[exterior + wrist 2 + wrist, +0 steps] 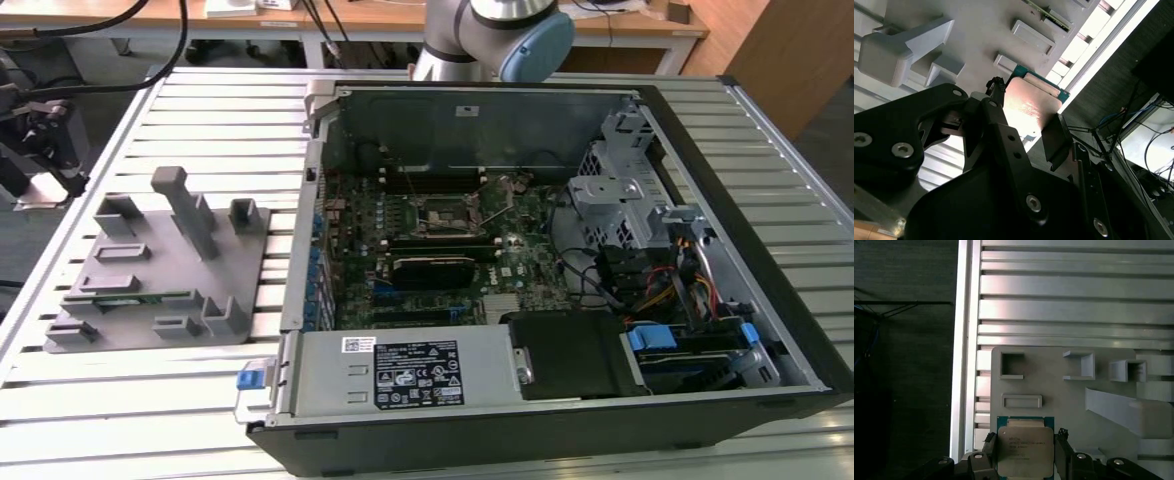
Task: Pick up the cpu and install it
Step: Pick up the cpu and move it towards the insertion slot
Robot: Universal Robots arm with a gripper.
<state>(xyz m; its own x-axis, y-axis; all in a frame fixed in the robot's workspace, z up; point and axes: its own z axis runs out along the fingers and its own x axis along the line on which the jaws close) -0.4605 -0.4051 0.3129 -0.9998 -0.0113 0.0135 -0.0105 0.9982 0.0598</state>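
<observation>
We are viewing gripper (1025, 460) clamping cpu (1025, 447) by opposite edges, over grey fixture tray (1064, 405) near desk (1054, 290) edge.

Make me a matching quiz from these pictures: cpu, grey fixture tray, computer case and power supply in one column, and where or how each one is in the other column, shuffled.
Things
1. cpu
2. fixture tray
3. computer case
4. power supply

Places or states
A. lying open on the slatted table, motherboard exposed
B. silvery box inside the case
C. held between the fingers of the gripper
D. grey, on the table, to the exterior view's left of the case

Pairs: 1-C, 2-D, 3-A, 4-B
</observation>
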